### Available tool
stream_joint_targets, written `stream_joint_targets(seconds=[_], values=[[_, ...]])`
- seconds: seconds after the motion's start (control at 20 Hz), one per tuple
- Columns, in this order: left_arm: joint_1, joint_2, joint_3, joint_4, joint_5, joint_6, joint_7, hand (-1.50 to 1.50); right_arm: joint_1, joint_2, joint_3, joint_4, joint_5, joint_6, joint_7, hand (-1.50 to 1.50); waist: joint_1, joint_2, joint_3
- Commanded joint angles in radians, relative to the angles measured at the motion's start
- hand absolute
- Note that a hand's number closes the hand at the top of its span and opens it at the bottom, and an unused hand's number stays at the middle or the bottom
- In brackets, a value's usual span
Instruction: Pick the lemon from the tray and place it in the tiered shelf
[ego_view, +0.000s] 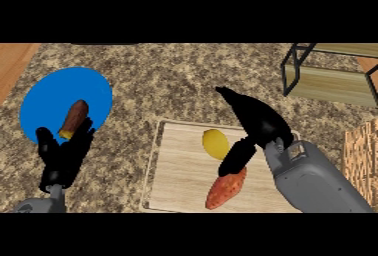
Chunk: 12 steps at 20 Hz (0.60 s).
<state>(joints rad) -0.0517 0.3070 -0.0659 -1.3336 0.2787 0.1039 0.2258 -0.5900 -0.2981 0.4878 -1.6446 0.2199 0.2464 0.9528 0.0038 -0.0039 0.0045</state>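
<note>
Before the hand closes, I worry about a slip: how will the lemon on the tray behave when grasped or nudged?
The lemon is a smooth oval, so it will probably roll on the flat tray if nudged. Its rounded sides may squirt out from between the fingers of the right hand. It looks solid and small, so likely stiff and easy to lift.

No readable text, label, brand, number or sign was found on any surface (tray (173, 165), plate (52, 95) and shelf (332, 80) were all checked); nothing legible was seen on the forearms either.
</note>
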Motion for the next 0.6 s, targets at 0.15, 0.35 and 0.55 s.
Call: stream_joint_targets(seconds=[0.15, 0.35, 0.55], values=[[0.015, -0.021, 0.01, 0.018, -0.008, -0.026, 0.007, 0.0, 0.024, 0.083, 0.047, 0.106, 0.169, -0.028, 0.008, -1.5, 0.001, 0.004, -0.005], [0.056, -0.004, 0.042, -0.016, -0.003, -0.059, 0.0, 0.0, 0.078, 0.082, 0.029, 0.018, 0.199, 0.03, 0.048, -1.5, -0.002, 0.002, -0.005], [-0.033, -0.032, 0.037, 0.008, -0.045, -0.021, 0.07, 0.0, 0.071, 0.154, 0.016, 0.082, 0.259, 0.017, 0.019, -1.5, -0.003, 0.004, -0.005]])
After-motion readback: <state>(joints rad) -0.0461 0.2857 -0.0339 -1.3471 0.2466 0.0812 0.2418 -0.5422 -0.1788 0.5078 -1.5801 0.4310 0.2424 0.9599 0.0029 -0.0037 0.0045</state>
